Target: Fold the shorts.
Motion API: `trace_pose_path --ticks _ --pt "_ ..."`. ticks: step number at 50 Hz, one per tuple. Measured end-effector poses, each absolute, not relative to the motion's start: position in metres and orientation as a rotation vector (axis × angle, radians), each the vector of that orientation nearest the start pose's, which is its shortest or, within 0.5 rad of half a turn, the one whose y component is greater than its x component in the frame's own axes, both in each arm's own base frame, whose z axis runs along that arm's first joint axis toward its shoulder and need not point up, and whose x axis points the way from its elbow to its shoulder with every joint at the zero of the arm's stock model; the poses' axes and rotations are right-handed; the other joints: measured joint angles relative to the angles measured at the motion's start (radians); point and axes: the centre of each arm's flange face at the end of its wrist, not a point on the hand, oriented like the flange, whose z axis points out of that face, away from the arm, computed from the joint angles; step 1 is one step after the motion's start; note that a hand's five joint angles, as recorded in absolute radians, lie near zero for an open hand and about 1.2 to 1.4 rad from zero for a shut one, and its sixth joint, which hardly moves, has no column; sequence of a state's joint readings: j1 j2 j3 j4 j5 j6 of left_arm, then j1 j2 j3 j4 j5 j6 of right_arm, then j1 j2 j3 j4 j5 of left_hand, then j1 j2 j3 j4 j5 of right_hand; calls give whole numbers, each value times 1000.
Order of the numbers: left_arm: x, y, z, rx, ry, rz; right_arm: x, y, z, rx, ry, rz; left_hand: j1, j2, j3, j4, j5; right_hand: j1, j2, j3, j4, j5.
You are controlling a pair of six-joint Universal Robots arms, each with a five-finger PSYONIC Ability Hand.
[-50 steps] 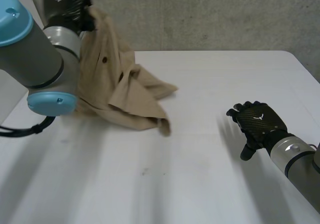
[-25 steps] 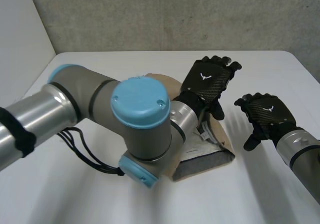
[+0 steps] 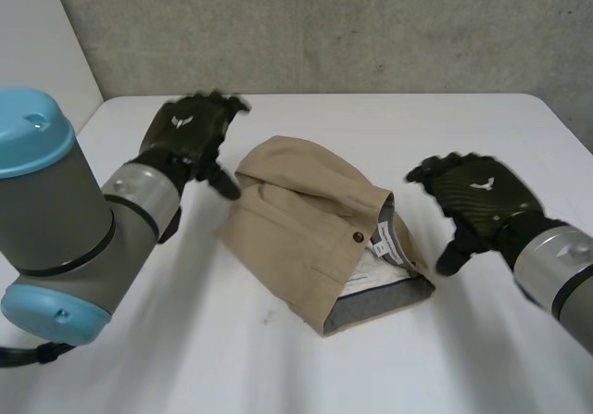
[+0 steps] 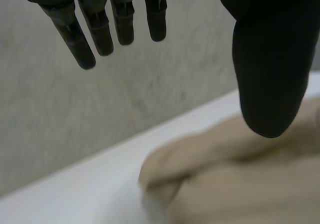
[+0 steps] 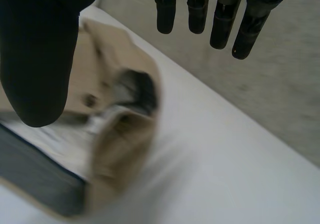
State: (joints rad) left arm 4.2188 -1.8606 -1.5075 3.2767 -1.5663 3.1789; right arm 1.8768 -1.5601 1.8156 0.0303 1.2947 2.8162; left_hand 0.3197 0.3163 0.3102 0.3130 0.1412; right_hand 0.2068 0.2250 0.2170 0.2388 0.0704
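Surface: white table [image 3: 482, 136] is sitting before a grey wall [image 3: 324, 25].
Shorts: tan shorts [image 3: 296, 219] are lying crumpled between both hands.
Left hand: left hand [image 3: 185, 131] is hovering beside them, fingers straight, gripping nothing.
Right hand: right hand [image 3: 473, 196] is hovering near the waistband, fingers spread, empty.

White table [image 3: 306, 377], grey speckled wall [image 3: 371, 25] behind it, pale panel [image 3: 42, 53] alongside

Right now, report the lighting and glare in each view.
Head view: soft, even light, no glare on the white table, beige shorts evenly lit. Left wrist view: the thumb of the left hand reads as flat black. Right wrist view: the thumb of the right hand likewise.
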Motion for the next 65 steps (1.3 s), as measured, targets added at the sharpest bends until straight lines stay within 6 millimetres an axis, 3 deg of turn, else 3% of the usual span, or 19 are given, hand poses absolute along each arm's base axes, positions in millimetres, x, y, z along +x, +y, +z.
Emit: trace_pose_path --ticks 6,16,28,37,39,41,42,46,48,55,56,62,63,65 --pt "-272 -278 204 656 2586 -2092 256 -183 234 -943 2103 -1556 110 108 111 111 111 0 0 0 0 0" --pt "-271 -292 145 898 2653 -1872 305 -159 196 -1032 2082 -1304 121 123 130 129 128 0 0 0 0 0" --pt "-280 -297 114 993 2653 -1796 332 -169 153 -1055 2153 -1391 116 125 132 127 123 0 0 1 0 0" --pt "-289 -306 108 964 2590 -1857 345 -169 130 -1071 2170 -1412 378 406 406 406 397 9 13 35 10 12" --pt "-294 -305 107 966 2572 -1877 347 -168 127 -1071 2171 -1415 522 618 622 621 601 76 103 123 88 79" --pt "-296 -304 107 966 2562 -1888 348 -168 125 -1068 2170 -1423 545 656 659 659 630 137 167 182 148 132" --pt "-298 -303 107 965 2555 -1894 348 -169 124 -1067 2170 -1430 586 713 717 711 674 137 167 182 148 132" --pt "-300 -301 110 949 2536 -1909 350 -173 123 -1050 2165 -1488 670 831 832 842 774 626 756 733 718 680" --pt "-300 -301 114 935 2525 -1923 351 -176 125 -1039 2161 -1521 686 858 860 875 795 754 908 897 880 839" --pt "-299 -300 143 893 2475 -2008 352 -185 138 -1021 2136 -1613 686 868 875 884 797 777 951 963 948 905" --pt "-298 -297 163 877 2439 -2071 350 -190 150 -1019 2115 -1662 686 869 876 884 797 777 951 963 948 906" --pt "-300 -282 218 865 2327 -2247 331 -218 196 -960 2069 -1847 692 874 877 885 797 777 951 963 948 911" --pt "-301 -273 239 870 2277 -2317 323 -228 214 -929 2047 -1919 701 874 877 885 797 777 951 963 948 913" --pt "-302 -266 252 875 2244 -2361 318 -233 227 -910 2025 -1966 701 874 877 885 797 777 951 963 948 913"
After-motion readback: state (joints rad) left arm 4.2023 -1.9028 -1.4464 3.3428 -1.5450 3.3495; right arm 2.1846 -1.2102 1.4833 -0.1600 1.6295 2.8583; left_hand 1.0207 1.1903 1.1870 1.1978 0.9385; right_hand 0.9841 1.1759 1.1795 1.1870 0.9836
